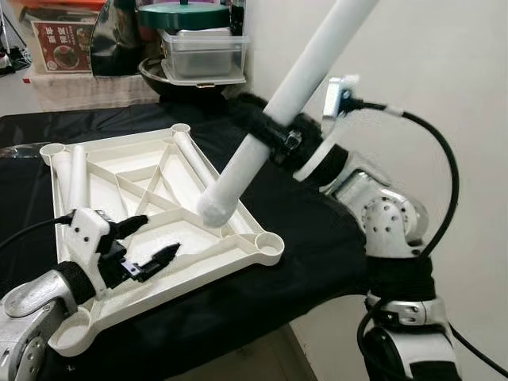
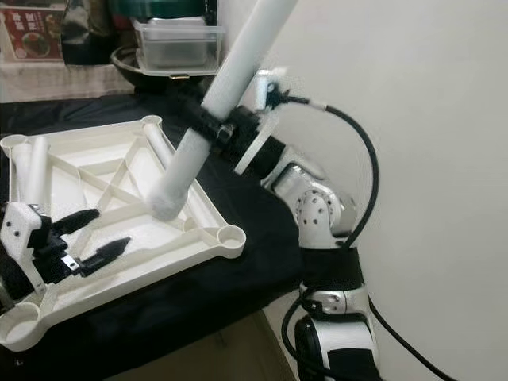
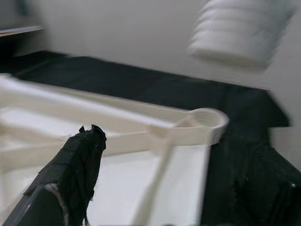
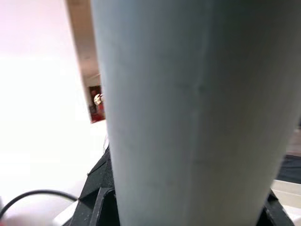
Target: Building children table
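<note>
A white ribbed tabletop [image 1: 95,171] lies upside down on a black cloth, with round sockets at its corners. My right gripper [image 1: 274,139] is shut on a long white table leg [image 1: 298,83], held slanted. The leg's threaded lower end [image 1: 216,208] hangs well above the tabletop, a short way from the near right corner socket [image 1: 268,244]. Three more white legs [image 1: 75,176] lie in the tabletop, two on the left and one along the right edge. My left gripper [image 1: 155,242] stands open over the tabletop's near left part, holding nothing.
The black-draped surface [image 1: 317,230] ends just right of the tabletop, beside a white wall [image 1: 444,71]. Behind stand a clear plastic box [image 1: 202,51], a dark green lid [image 1: 184,14], a dark bowl and a red printed carton [image 1: 63,44].
</note>
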Robot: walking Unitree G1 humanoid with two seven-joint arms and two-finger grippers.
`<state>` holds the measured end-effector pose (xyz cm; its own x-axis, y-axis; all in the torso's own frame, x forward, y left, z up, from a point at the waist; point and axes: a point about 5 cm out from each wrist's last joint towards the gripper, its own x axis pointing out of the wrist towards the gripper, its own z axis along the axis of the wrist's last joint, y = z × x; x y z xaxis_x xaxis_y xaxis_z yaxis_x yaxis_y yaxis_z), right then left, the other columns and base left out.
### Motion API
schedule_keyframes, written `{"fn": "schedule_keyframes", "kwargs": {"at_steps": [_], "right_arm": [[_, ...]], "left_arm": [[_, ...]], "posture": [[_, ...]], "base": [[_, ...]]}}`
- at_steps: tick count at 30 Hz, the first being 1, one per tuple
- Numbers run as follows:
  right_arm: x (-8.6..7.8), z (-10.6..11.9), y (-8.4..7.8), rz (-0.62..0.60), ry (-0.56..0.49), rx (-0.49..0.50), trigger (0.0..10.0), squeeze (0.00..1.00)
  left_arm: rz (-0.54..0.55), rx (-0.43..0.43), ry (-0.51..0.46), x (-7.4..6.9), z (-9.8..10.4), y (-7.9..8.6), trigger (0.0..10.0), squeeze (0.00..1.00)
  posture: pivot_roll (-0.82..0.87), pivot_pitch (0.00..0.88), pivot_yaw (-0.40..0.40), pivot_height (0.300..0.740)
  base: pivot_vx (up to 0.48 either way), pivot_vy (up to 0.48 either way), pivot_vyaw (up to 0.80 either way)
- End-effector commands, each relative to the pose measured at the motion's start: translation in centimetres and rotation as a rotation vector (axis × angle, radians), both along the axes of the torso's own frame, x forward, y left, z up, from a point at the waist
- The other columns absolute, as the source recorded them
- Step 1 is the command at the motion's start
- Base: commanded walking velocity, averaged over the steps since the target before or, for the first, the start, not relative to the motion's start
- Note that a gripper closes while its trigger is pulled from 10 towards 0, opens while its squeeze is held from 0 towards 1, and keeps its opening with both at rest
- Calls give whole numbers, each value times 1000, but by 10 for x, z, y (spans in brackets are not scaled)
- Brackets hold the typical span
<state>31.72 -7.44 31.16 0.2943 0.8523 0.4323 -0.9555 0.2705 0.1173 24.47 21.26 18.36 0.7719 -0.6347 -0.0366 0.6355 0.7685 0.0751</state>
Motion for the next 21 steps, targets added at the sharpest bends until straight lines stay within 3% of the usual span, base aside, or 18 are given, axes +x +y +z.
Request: {"fn": "schedule_keyframes", "kwargs": {"at_steps": [1,8,12,15,21], "right_arm": [[-5,-1,4,33,-26,-14,10000,0],[-7,-2,5,63,-34,-11,10000,0],[-10,-3,1,77,-41,-11,10000,0],[-15,-8,-14,146,-71,-57,10000,0],[-20,-7,-22,216,-109,-91,10000,0]], "left_arm": [[-125,17,22,-3,2,-15,10000,0],[-210,45,52,-4,1,-21,10000,0],[-169,69,84,-5,-5,-8,10000,0],[-72,92,129,-13,-12,16,10000,0],[-38,86,143,-21,-15,23,10000,0]], "posture": [[120,0,-98,740],[109,0,-86,740],[100,0,-78,740],[100,0,-83,740],[108,0,-93,740]], "base": [[0,0,0],[0,0,0],[0,0,0],[0,0,0],[0,0,0]]}}
